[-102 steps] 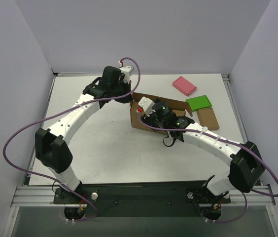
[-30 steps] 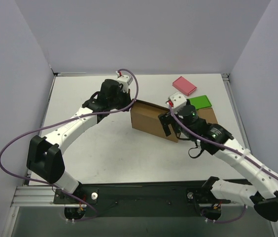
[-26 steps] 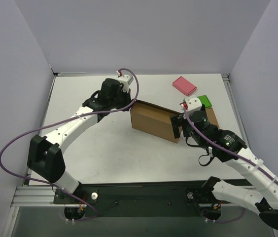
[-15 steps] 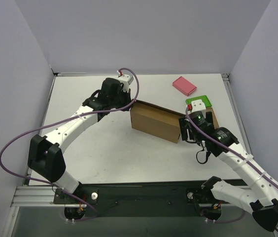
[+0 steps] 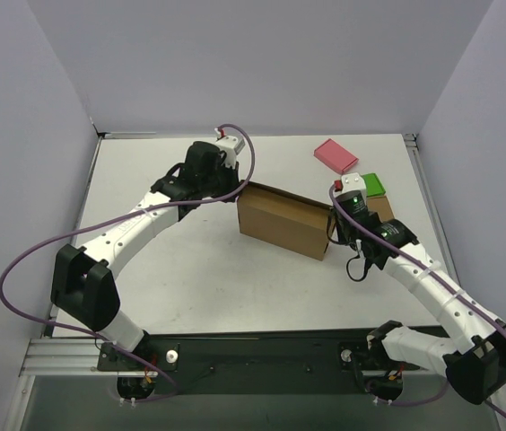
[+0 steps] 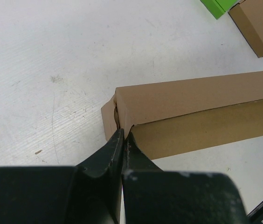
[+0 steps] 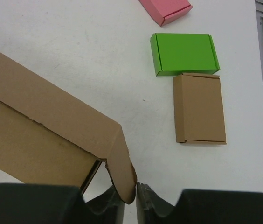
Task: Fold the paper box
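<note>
Starting at the left, the left gripper point(image 6: 123, 138) has its fingers pressed together. Their tips rest against the seam at the far left corner of the paper box point(image 5: 284, 220), and we cannot tell whether any cardboard is caught between them.

The paper box lies just right of the middle of the white table point(image 5: 172, 260) in the overhead view. It is folded up into a long closed shape that runs from upper left to lower right. Its top panel is down, so we cannot see inside it.

At its right end the right gripper point(image 7: 130, 195) has closed narrowly on the tip of the end flap point(image 7: 120, 161). The flap stands out from the box and leaves a dark slit beside it.

Further right, three small boxes lie flat and shut, so we cannot see what they contain. A pink box point(image 5: 335, 155) is at the upper right, with a green box point(image 5: 374, 184) below it. A small brown box point(image 7: 199, 108) lies just beside the green one's near edge.
</note>
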Robot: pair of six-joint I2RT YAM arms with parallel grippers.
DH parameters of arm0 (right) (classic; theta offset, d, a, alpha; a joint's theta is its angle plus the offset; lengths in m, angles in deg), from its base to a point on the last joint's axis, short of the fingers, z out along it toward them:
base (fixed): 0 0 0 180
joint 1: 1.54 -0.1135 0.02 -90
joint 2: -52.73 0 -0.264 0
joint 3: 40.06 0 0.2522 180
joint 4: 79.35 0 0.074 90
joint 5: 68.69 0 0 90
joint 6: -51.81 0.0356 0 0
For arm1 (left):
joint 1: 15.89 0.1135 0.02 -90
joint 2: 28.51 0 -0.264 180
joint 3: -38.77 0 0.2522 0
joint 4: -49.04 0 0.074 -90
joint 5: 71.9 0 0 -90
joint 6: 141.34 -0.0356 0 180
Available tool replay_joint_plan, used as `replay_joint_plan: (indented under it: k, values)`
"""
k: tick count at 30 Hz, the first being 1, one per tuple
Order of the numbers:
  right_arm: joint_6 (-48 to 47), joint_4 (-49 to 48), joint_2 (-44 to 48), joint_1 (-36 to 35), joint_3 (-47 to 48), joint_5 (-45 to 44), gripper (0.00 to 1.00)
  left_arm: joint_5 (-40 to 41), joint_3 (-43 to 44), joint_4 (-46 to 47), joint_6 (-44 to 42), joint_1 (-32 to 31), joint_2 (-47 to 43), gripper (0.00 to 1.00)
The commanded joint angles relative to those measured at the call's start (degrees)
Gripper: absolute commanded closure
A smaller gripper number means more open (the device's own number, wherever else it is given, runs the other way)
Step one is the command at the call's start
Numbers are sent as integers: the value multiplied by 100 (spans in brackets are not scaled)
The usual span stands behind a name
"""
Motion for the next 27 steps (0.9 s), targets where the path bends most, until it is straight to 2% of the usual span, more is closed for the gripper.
replay_joint_plan:
  k: [1,3,4,5,19,27]
  values:
    - [124,-77,139,147,243,159,89,-18,29,-968,-261,-110,251,100]
    - [159,-94,183,226,339,378,94,95,64,-1012,-357,-154,277,100]
    - [220,-94,183,331,374,484,99,149,116,-1064,-401,-215,286,100]
    - [256,-103,192,376,436,589,100,201,143,-1099,-480,-259,295,100]
    - [854,-24,25,1465,867,2821,100,1072,591,-1618,-911,-690,568,100]
    - [740,319,-353,1932,937,3253,100,1406,819,-1837,-1078,-717,559,100]
